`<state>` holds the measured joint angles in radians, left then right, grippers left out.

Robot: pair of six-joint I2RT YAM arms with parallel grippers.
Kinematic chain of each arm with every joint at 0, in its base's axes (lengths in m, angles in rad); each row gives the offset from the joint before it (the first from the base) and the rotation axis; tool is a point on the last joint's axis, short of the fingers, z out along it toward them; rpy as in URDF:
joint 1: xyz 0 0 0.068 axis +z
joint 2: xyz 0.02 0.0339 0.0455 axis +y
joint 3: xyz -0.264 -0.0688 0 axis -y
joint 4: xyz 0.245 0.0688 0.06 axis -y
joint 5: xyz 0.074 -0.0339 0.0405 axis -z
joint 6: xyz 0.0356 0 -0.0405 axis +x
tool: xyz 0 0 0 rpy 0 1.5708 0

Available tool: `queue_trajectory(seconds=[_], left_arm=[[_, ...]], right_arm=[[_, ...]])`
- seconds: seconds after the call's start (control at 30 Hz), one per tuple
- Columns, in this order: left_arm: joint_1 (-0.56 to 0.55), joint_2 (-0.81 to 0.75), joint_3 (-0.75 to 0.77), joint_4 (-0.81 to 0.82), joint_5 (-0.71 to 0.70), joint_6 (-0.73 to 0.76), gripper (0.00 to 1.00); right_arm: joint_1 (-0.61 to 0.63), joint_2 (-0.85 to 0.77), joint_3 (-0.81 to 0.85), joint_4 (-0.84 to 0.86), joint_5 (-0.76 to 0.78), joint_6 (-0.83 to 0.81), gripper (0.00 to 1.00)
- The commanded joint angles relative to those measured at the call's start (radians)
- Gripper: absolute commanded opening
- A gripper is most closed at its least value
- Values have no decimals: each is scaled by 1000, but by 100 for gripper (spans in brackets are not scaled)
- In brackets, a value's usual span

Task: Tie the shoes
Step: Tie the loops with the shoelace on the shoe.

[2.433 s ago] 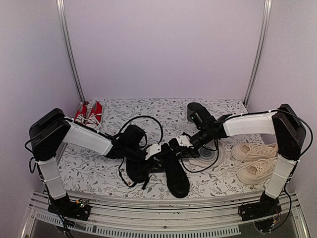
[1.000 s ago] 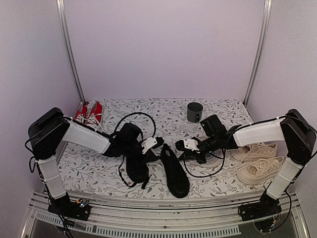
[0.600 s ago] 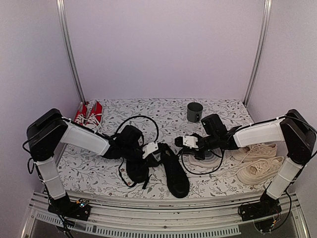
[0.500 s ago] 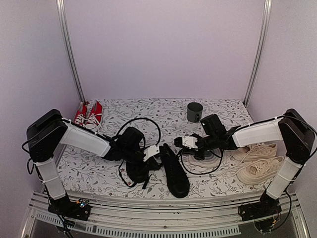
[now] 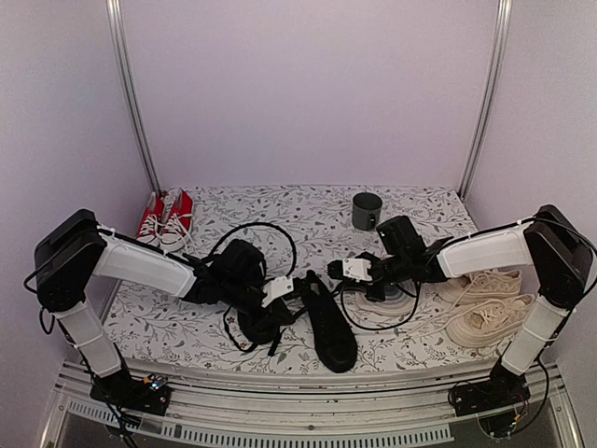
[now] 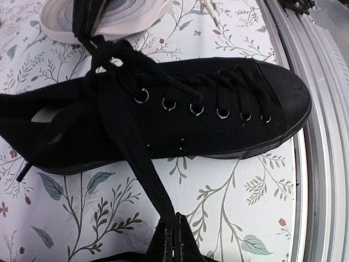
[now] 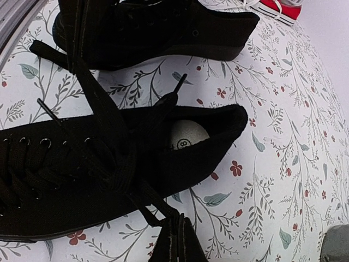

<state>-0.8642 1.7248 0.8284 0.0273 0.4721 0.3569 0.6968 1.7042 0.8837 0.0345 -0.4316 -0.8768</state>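
Note:
Two black shoes lie mid-table, one [image 5: 331, 327] pointing at the near edge and the other [image 5: 254, 322] partly under my left arm. My left gripper [image 5: 289, 289] sits between them, shut on a flat black lace [image 6: 136, 158]. That lace runs taut from the top eyelets of the shoe [image 6: 229, 114] down to the shut left gripper [image 6: 175, 232]. My right gripper [image 5: 338, 271] stands just right of the shoe's heel. The right wrist view shows the right gripper [image 7: 177, 226] shut on a second lace [image 7: 158, 199] coming from the shoe [image 7: 82, 180], with the second shoe [image 7: 158, 27] beyond.
Small red-and-white sneakers [image 5: 166, 217] sit at the back left and cream sneakers [image 5: 480, 299] at the right. A grey cup [image 5: 367, 210] stands at the back. A white round roll [image 5: 387, 299] lies under my right arm. A metal rail [image 5: 308, 411] borders the near edge.
My left gripper has moved to the left with its lace, the left arm sinking lower. My right gripper has stayed in about the same place, still holding its lace.

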Motion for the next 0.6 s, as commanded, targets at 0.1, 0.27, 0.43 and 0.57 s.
queue_trajectory(seconds=[0.1, 0.27, 0.43, 0.57], left_arm=[[-6, 18, -12, -16, -93, -51, 0], [-1, 0, -17, 13, -78, -15, 8], [-55, -139, -109, 242, -57, 33, 53], [-115, -156, -112, 338, -82, 35, 55]], right_arm=[[31, -4, -4, 33, -52, 0, 1], [30, 0, 3, 32, -53, 8, 1], [33, -2, 6, 37, -61, 19, 1], [32, -4, 7, 32, -58, 20, 1]])
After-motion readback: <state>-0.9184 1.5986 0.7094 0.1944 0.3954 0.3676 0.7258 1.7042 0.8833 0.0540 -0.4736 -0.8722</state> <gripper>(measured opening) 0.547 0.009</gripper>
